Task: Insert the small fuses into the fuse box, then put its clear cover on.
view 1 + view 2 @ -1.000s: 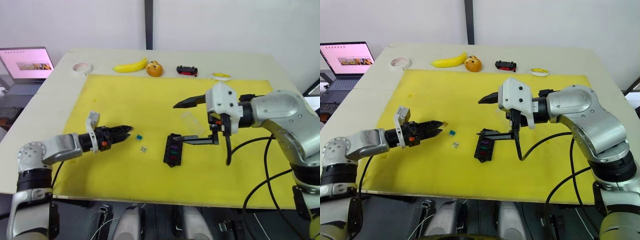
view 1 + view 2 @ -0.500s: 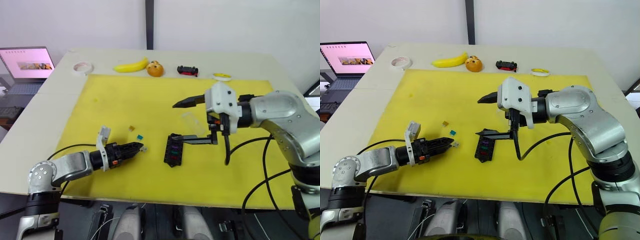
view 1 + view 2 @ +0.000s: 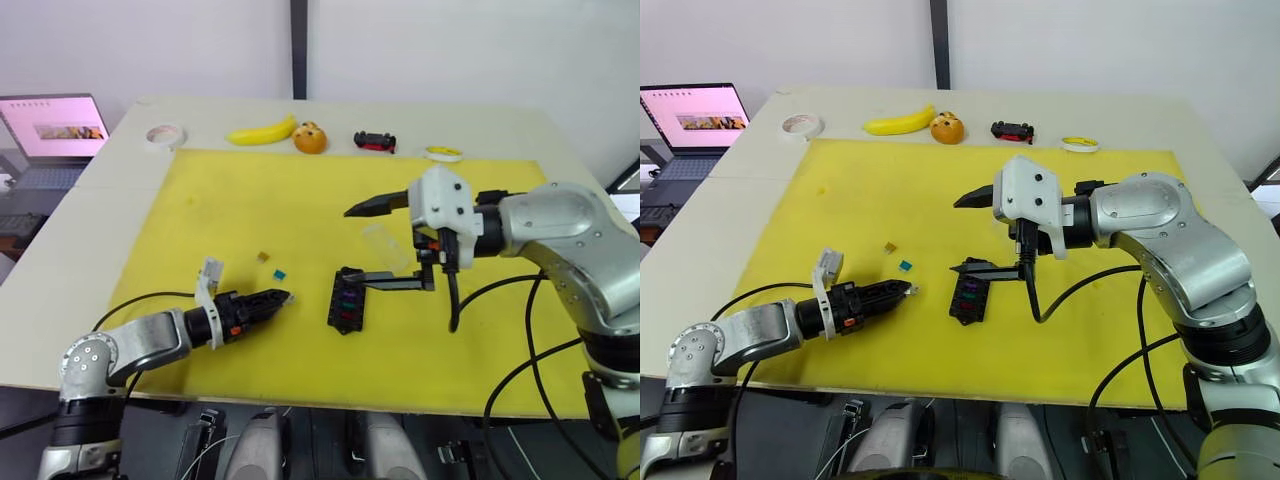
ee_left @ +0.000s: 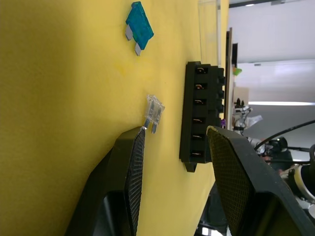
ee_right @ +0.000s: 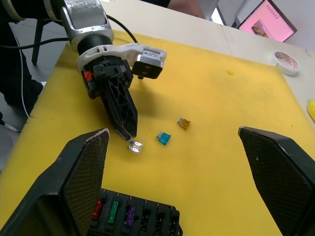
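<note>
Yellow mat (image 3: pixel 250 200): we see one, spread over the table, and all the small parts sit on it.
Fuses loose: we count three on the mat — a grey-white fuse (image 4: pixel 153 112), a teal fuse (image 4: pixel 138 24) and a brown fuse (image 5: pixel 184 123).
Fuses seated: we count three in the fuse box (image 5: pixel 140 216) — red, green and purple in a row.
Fuse box: one black block, near the middle of the mat, just beside the right arm's lower finger.
Clear cover (image 3: pixel 384 243): one, lying on the mat just behind the fuse box.
Left gripper (image 4: pixel 172 167): we see it parted a moderate way, holding nothing; one fingertip touches the grey-white fuse's blades.
Right gripper (image 3: pixel 360 245): spread wide, empty, hovering over the fuse box and the cover.
Writing: we can read none on any part.
</note>
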